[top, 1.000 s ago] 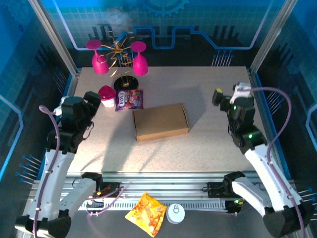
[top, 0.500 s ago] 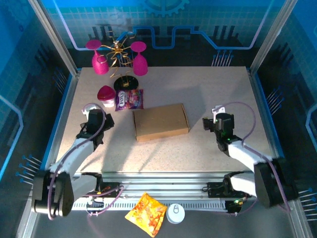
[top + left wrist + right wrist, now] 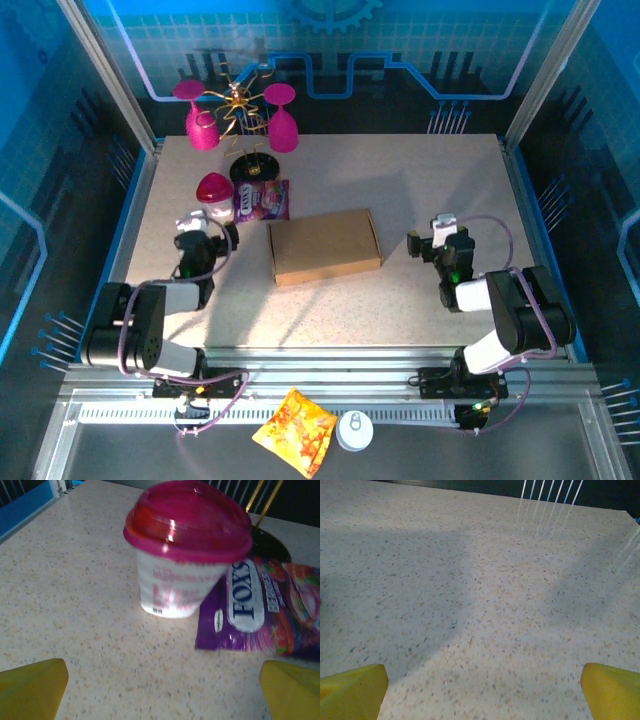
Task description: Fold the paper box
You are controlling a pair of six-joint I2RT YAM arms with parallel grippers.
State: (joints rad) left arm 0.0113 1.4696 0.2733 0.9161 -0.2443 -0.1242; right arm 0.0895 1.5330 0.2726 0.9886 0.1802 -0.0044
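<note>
**Both arms drop low, box left alone**

Within a second both arms have come down from a raised reach and folded low on the table (image 3: 400,170). The left gripper (image 3: 205,235) sits near the left edge and the right gripper (image 3: 425,243) toward the right edge. The fingers of each are spread wide and hold nothing. The paper box (image 3: 325,245) hasn't shifted. It lies mid-table between them, flat and closed, touched by neither. I'd guess the folding is finished and they're parking. The left gripper faces a pink-lidded cup (image 3: 187,545).
</note>
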